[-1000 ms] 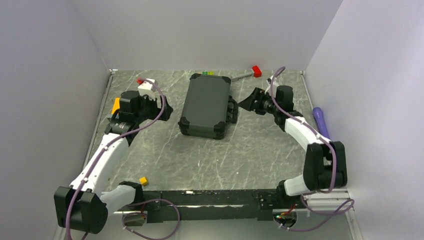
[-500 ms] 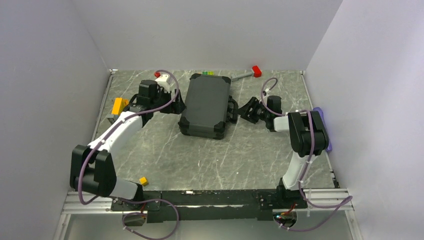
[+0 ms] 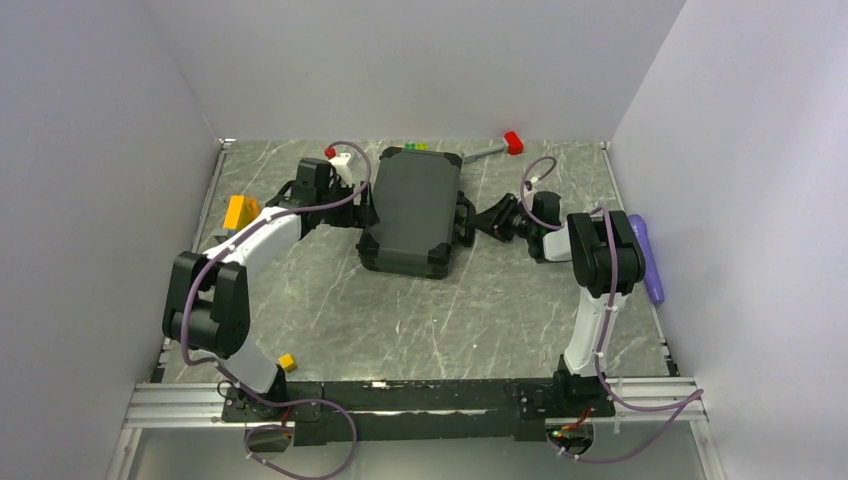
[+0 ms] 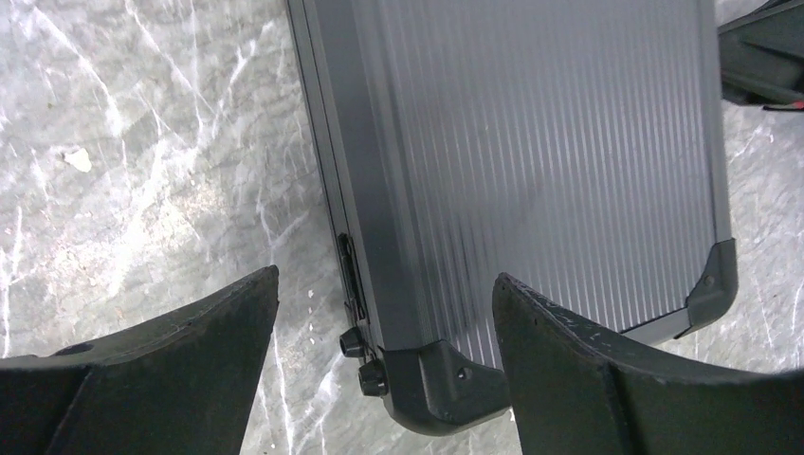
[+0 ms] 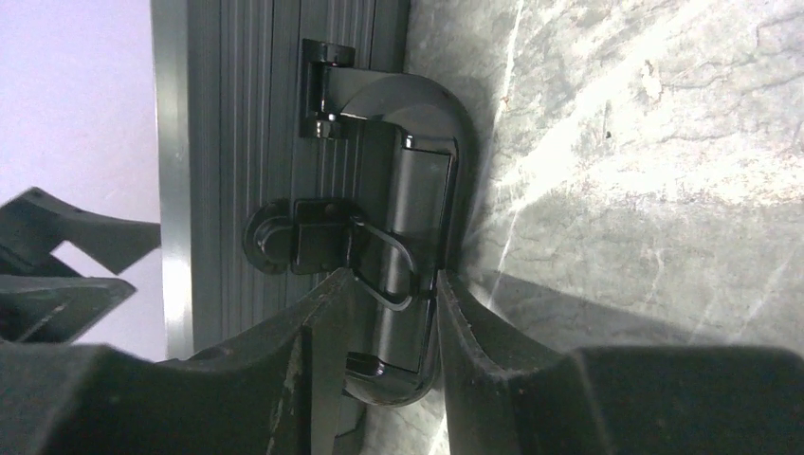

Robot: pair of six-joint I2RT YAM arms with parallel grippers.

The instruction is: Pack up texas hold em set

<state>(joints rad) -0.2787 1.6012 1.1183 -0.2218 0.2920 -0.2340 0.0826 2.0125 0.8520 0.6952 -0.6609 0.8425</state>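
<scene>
The texas hold em set is a closed black ribbed briefcase (image 3: 412, 205) lying flat mid-table; chips, decks and markers are hidden. My left gripper (image 3: 362, 210) is open at the case's left edge. In the left wrist view its jaws (image 4: 384, 275) straddle a black corner cap (image 4: 446, 384) without touching it. My right gripper (image 3: 482, 222) is at the case's right side. In the right wrist view it (image 5: 393, 277) is part open at the carrying handle (image 5: 412, 199), its fingers on either side of the handle beside a latch (image 5: 303, 237).
An orange block (image 3: 237, 212) lies by the left wall and a small yellow cube (image 3: 287, 362) near the front. A red-headed tool (image 3: 513, 141) and small green-yellow pieces (image 3: 414, 146) sit at the back. A purple cylinder (image 3: 645, 255) lies along the right wall.
My left arm has swung right until its open jaws reach the case's left edge. My right gripper has moved left to the handle and narrowed around it.
</scene>
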